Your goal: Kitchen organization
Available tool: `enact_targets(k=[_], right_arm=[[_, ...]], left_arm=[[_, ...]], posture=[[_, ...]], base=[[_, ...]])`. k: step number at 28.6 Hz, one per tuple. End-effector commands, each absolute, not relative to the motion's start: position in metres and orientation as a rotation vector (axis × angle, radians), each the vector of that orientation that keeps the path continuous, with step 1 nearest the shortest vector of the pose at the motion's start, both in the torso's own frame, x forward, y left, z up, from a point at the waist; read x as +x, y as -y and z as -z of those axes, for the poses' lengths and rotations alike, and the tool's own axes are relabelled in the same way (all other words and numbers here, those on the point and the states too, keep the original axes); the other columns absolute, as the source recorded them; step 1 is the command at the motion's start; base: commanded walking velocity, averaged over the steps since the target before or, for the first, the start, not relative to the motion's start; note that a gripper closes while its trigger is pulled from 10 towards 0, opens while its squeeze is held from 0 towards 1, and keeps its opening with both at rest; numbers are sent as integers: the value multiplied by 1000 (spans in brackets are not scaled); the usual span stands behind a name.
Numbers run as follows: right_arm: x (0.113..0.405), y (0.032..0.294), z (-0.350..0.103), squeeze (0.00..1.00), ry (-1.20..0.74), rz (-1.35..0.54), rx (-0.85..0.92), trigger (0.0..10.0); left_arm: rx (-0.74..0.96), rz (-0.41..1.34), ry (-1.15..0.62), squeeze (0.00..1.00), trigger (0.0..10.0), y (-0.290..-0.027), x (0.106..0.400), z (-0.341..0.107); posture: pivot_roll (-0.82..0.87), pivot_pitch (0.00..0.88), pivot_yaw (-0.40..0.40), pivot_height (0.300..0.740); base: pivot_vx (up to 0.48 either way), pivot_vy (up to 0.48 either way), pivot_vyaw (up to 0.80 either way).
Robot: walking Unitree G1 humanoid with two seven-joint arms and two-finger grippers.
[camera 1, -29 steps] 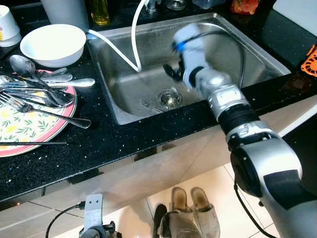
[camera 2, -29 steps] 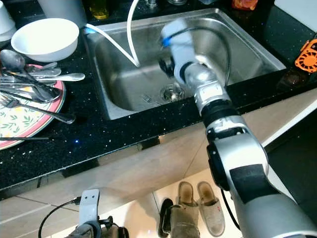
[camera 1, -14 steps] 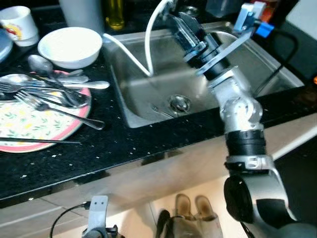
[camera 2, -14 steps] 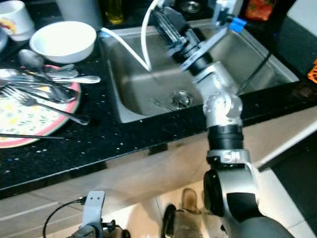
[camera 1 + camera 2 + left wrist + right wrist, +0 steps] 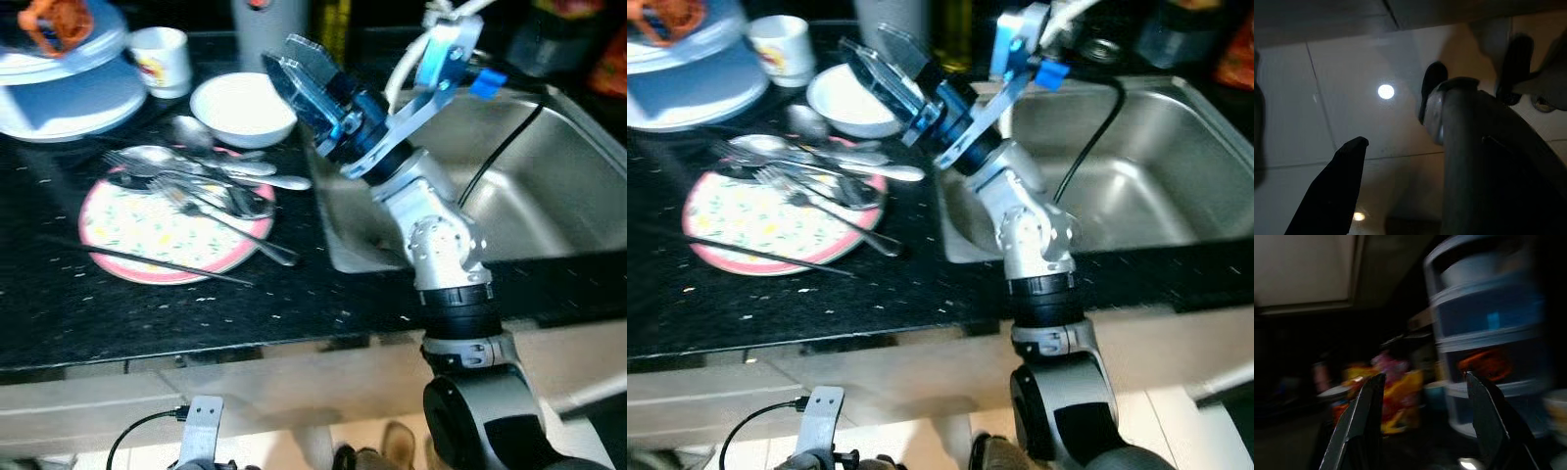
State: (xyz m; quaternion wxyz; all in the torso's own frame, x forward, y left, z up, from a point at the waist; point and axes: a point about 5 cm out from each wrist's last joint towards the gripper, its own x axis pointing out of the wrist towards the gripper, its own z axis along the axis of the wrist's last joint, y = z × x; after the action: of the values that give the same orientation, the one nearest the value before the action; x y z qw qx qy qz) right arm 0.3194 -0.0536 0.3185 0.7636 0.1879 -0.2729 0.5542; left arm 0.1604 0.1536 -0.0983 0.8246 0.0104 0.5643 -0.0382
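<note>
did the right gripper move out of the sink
Yes. The right gripper was down in the sink; now it is raised over the counter beside the white bowl.

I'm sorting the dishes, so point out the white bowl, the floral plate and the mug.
white bowl (image 5: 240, 106): left eye view, on its inner hollow.
floral plate (image 5: 137, 230): left eye view, on its bare patterned face.
mug (image 5: 165, 61): left eye view, on its side wall.

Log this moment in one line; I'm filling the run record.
right pincer: open, raised above white bowl | left pincer: idle | cutlery on plate | sink
</note>
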Motion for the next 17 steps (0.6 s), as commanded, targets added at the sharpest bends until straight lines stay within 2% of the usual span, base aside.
enact_targets(k=[1,11,17], right_arm=[[311,46,-315,0,572,-1274,359,10000],[298,36,-299,0,508,-1395,218,10000],[297,43,-298,0,498,-1399,196,10000]], left_arm=[[46,105,-1323,0,10000,-155,133,108],[57,114,-1319,0,10000,-154,135,108],[64,126,-1309,0,10000,-153,136,107]], posture=[[78,72,-37,740],[76,67,-37,740],[74,67,-38,740]], base=[[0,0,763],[0,0,763],[0,0,761]])
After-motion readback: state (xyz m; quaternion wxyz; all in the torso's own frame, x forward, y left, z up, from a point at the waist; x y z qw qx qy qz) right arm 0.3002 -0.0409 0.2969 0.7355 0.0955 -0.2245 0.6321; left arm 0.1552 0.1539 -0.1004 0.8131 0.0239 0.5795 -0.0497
